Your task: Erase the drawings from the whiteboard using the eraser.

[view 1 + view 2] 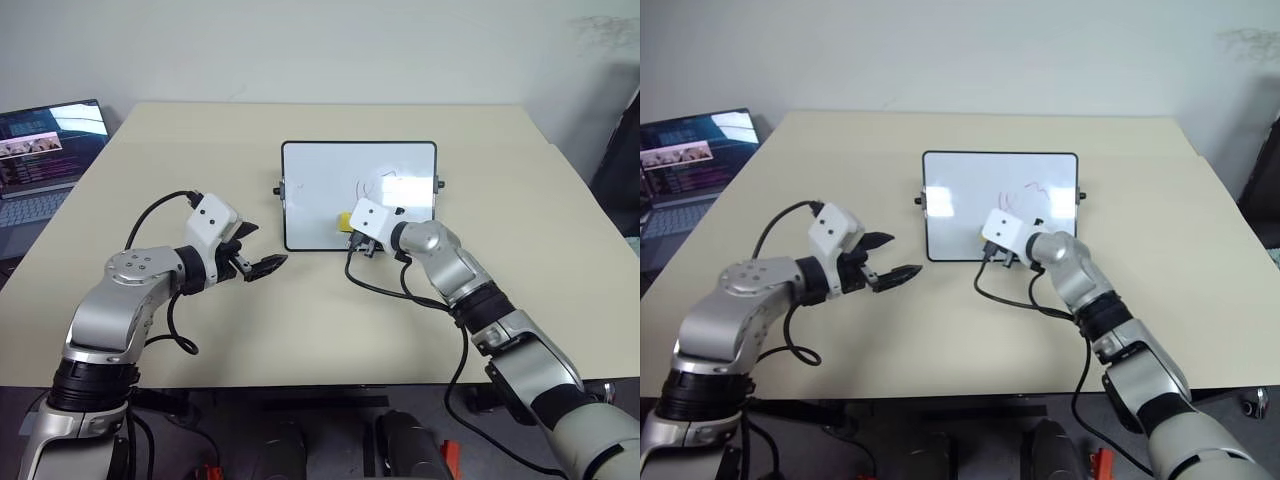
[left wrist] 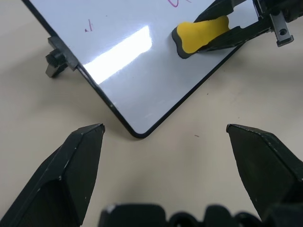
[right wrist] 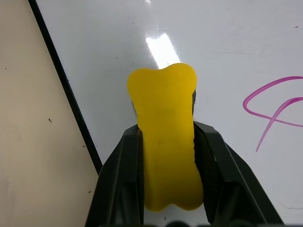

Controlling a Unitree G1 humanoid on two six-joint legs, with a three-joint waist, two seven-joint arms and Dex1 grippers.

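We see a wide beige desk (image 1: 300, 330) carrying a small glossy whiteboard with a thin black frame (image 1: 320, 190), propped at a tilt near its centre. An open laptop (image 1: 45, 150) sits at the desk's far left edge. Our right arm reaches forward, bent at the elbow; its right end effector (image 3: 166, 142) is clenched on the yellow bone-shaped eraser (image 3: 166, 142), pressed onto the board near its near edge. Thin red scribbled drawings (image 3: 274, 109) lie just beside the eraser. Our left end effector (image 1: 262, 265) hovers released beside the board's near-left corner.
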